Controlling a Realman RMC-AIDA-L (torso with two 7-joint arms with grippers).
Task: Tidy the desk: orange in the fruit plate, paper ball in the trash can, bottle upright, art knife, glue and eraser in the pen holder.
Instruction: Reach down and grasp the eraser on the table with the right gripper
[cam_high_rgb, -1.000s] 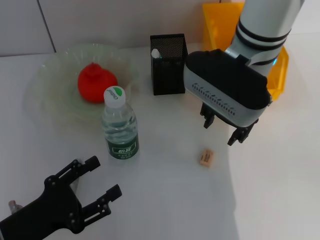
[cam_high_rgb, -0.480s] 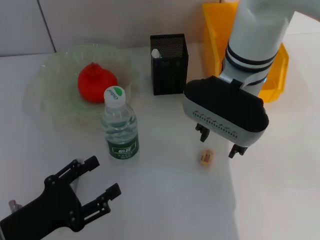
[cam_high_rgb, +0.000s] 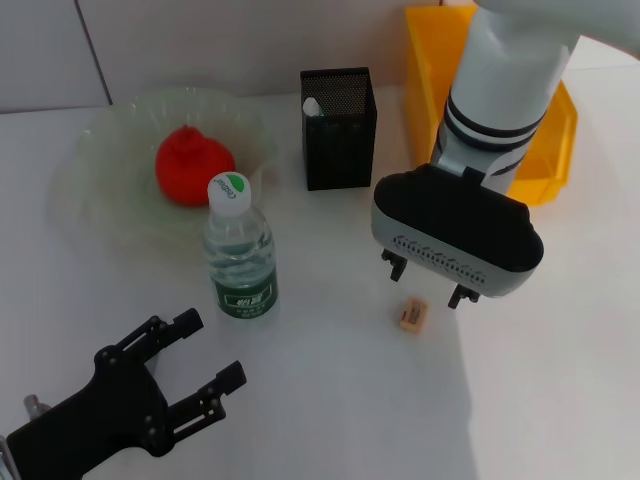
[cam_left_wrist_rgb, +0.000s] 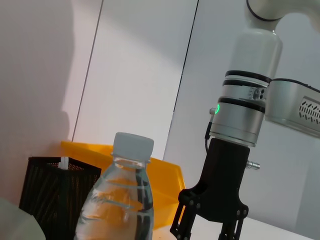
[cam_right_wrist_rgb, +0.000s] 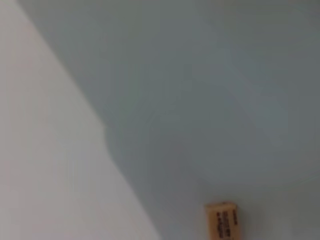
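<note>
The tan eraser (cam_high_rgb: 412, 314) (cam_right_wrist_rgb: 223, 219) lies flat on the white desk. My right gripper (cam_high_rgb: 425, 282) (cam_left_wrist_rgb: 206, 230) hangs open just above it, one black fingertip on each side. The orange (cam_high_rgb: 193, 165) rests in the pale green fruit plate (cam_high_rgb: 95, 150) at the back left. The bottle (cam_high_rgb: 239, 250) (cam_left_wrist_rgb: 120, 197) stands upright in front of the plate. The black mesh pen holder (cam_high_rgb: 338, 128) (cam_left_wrist_rgb: 55, 190) has a white-tipped item inside. The yellow trash can (cam_high_rgb: 552, 135) (cam_left_wrist_rgb: 162, 175) sits at the back right. My left gripper (cam_high_rgb: 185, 375) is open near the front left edge. The paper ball is out of view.
White desk surface (cam_high_rgb: 330, 400) stretches between my two grippers. My right arm's white forearm (cam_high_rgb: 505, 90) covers part of the yellow trash can. A white wall (cam_high_rgb: 200, 40) runs along the desk's back.
My right gripper has come straight down, from higher above the eraser to just over it. The left gripper has shifted slightly.
</note>
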